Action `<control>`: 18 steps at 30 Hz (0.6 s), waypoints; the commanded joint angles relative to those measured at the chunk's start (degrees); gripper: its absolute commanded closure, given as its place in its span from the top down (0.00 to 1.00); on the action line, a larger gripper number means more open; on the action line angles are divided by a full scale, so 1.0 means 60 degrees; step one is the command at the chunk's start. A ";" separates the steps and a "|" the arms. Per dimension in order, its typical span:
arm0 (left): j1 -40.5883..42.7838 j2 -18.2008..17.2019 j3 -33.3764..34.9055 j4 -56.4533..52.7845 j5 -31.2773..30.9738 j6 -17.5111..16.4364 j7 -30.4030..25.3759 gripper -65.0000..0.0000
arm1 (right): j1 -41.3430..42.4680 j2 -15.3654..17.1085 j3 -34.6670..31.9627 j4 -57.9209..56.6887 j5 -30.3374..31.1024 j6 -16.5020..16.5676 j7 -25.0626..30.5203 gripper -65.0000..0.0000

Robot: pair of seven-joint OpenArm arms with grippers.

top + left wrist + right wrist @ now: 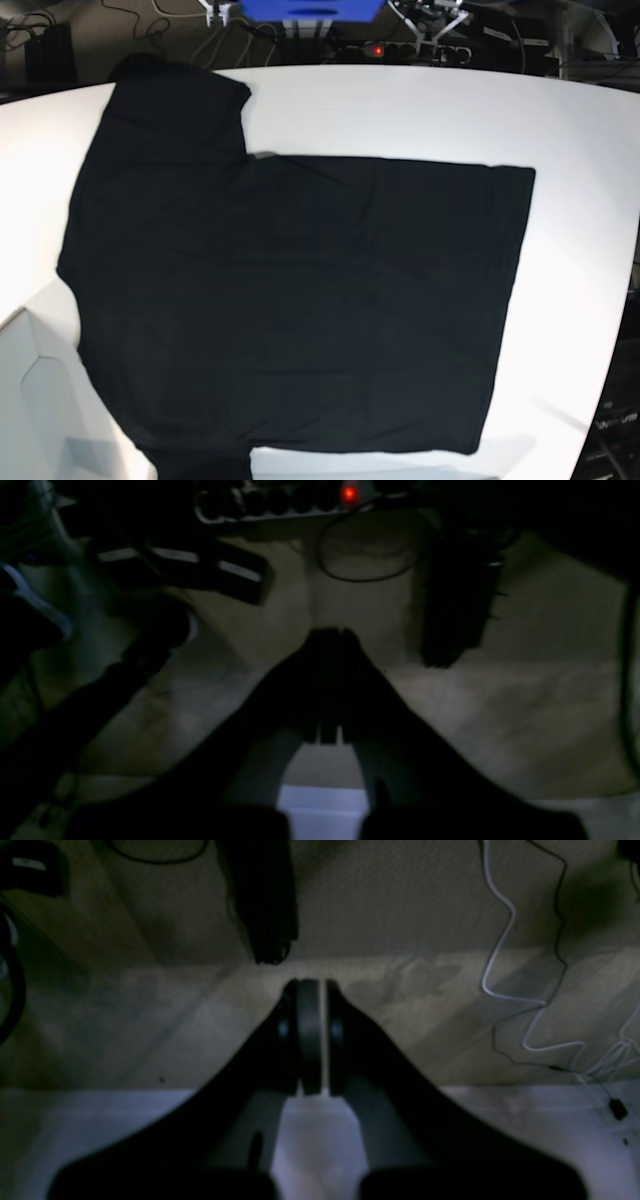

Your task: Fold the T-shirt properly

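Base view, left to right: the T-shirt (290, 300) is spread flat on the white table (580, 150), one sleeve reaching toward the far-left corner and the hem at the right. Neither arm is seen there. Right wrist view: the right gripper (317, 1035) is nearly clenched, grasping nothing. Left wrist view: the left gripper (330, 680) is clenched, empty, above the floor.

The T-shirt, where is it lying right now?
In the base view the T-shirt lies spread flat across the white table, sleeves toward the left, hem toward the right.
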 commanded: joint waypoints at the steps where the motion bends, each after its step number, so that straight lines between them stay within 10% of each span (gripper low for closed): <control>1: 0.0491 -0.0184 -0.0027 0.0397 -0.0013 0.0016 0.0016 0.00 | -0.0493 -0.0032 -0.0002 0.0452 0.0009 0.0086 -0.0022 0.00; 18: 0.5356 -0.2353 0.0002 0.8089 -0.2841 0.0060 0.0016 0.00 | -0.6017 0.0334 0.0013 0.9024 0.0009 0.0086 -0.0037 0.00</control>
